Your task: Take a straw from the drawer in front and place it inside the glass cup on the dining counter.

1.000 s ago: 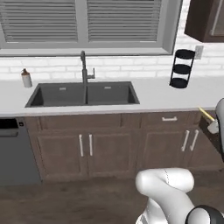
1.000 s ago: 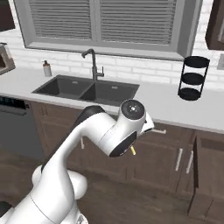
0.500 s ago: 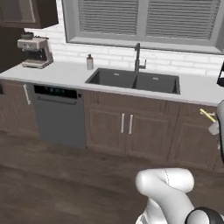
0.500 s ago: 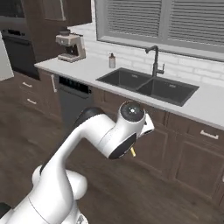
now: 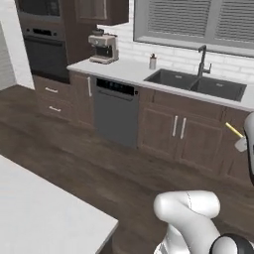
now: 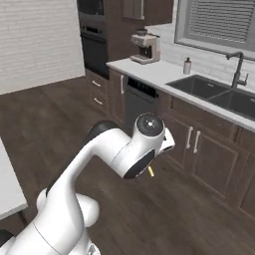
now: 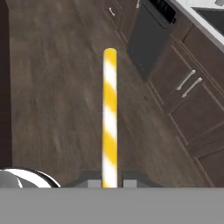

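My gripper [image 7: 109,183] is shut on the straw [image 7: 109,113], a thin yellow and white striped stick that runs straight up the middle of the hand view over dark wood floor. In the left base view the straw [image 5: 233,130] pokes out up-left from the gripper [image 5: 241,144] at the right edge. From the right base view, a short end of the straw [image 6: 151,172] hangs below the arm's wrist. A white corner of the dining counter [image 5: 44,218] lies at the lower left. The glass cup and the drawer are out of view.
Dark cabinets run under a white wall counter [image 5: 124,69] with a sink [image 5: 198,84], tap, coffee machine [image 5: 103,48] and dishwasher [image 5: 115,116]. A tall oven unit [image 5: 47,49] stands at the left. Open wood floor [image 5: 89,163] lies between the cabinets and the white corner.
The whole picture has swung: the base has turned left, so the sink slid right and the coffee machine, oven and white counter corner came into view. The straw stays gripped.
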